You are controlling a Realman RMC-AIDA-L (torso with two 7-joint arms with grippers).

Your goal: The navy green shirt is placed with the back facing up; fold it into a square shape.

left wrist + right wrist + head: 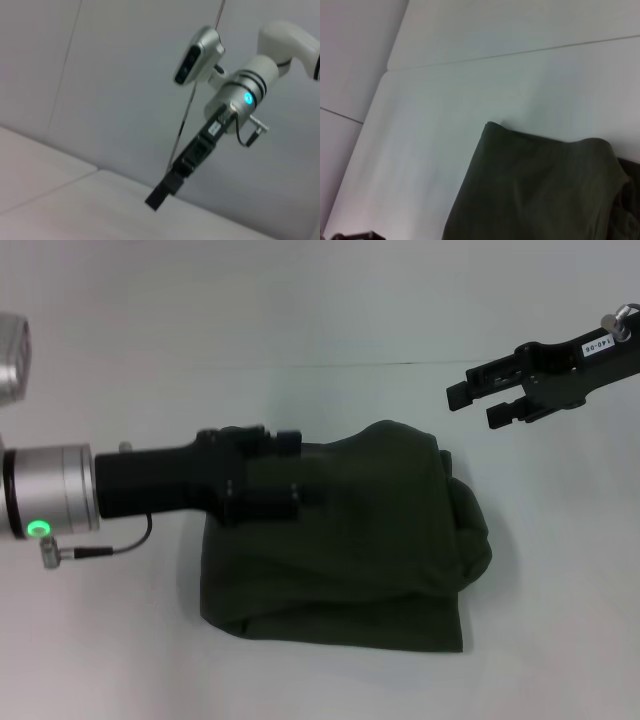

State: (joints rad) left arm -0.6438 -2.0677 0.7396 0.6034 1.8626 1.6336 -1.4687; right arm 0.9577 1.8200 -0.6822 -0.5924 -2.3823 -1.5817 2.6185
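The navy green shirt [350, 540] is lying in the middle of the white table [300, 320], already gathered into a compact, lumpy block, so I am judging the folding mostly done; its right edge is bulging and the near edge is sagging, so squaring is remaining. My left gripper [285, 485] is reaching over the shirt's left part; its fingers are open, not pinching cloth. My right gripper [490, 400] is hovering beyond the far right corner, fingers parted, holding nothing. My right wrist view is showing a crisp folded corner [490, 126] that the head view is blurring; my left wrist view is showing only the right gripper [162, 192] aloft.
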